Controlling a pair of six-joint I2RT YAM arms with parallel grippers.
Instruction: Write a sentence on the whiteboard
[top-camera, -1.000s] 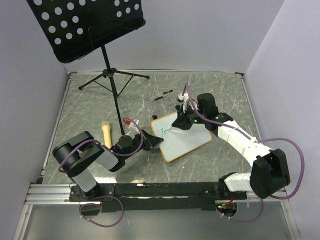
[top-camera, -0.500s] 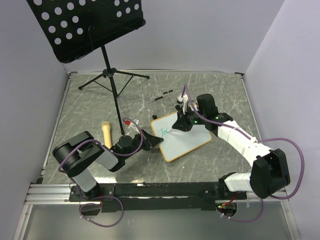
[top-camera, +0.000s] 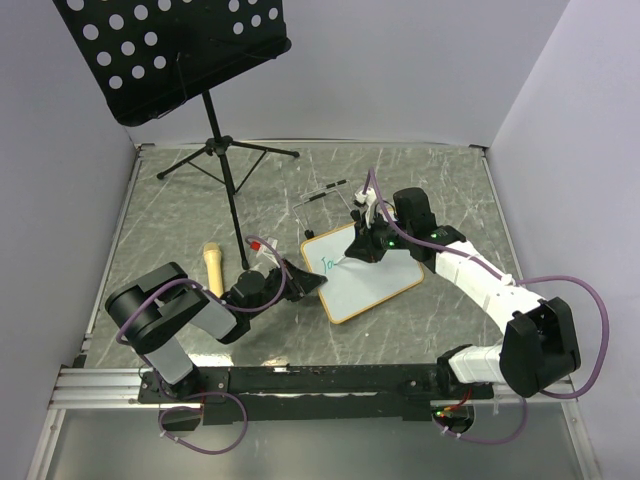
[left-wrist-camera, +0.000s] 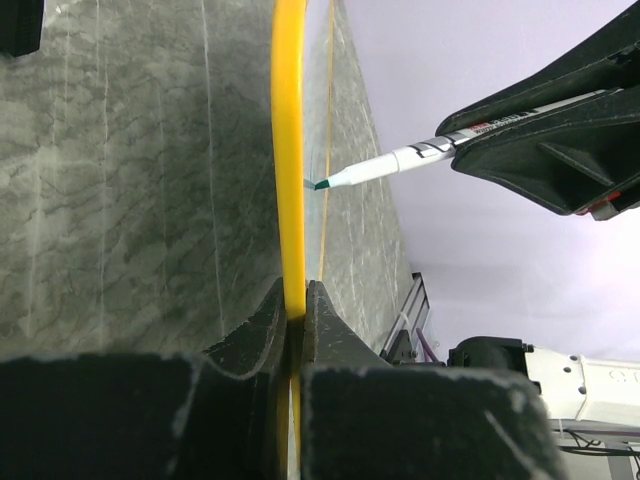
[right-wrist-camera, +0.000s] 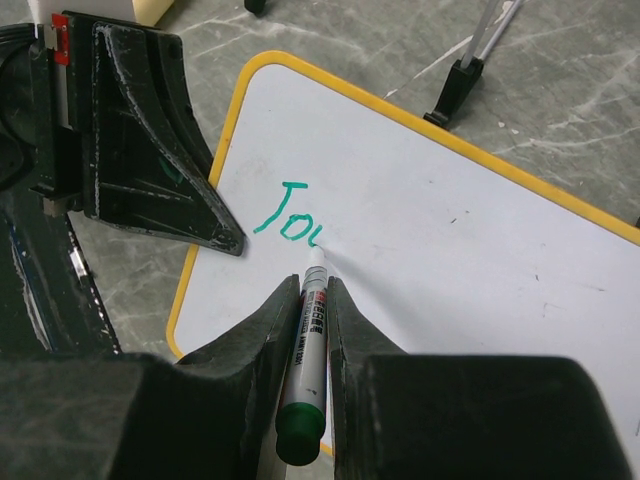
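The whiteboard (top-camera: 372, 282) is propped at a tilt above the marbled table, white with a yellow-tan frame. My left gripper (top-camera: 312, 284) is shut on its left edge; the left wrist view shows the frame (left-wrist-camera: 289, 150) pinched between the jaws of that gripper (left-wrist-camera: 296, 300). My right gripper (top-camera: 362, 250) is shut on a green marker (right-wrist-camera: 311, 335), tip down on the whiteboard (right-wrist-camera: 480, 250). The tip sits at the end of green writing (right-wrist-camera: 288, 222) reading "Tou". The marker (left-wrist-camera: 400, 163) also shows from the left wrist, its tip at the board.
A black perforated music stand (top-camera: 180, 50) on tripod legs (top-camera: 228, 155) stands at the back left. A yellow microphone (top-camera: 213, 268) lies left of the board. A thin wire holder (top-camera: 325, 198) sits just behind the board. Grey walls enclose the table.
The marker tip has crept slightly right and the green writing has grown by a stroke. The left gripper has held still on the board's edge.
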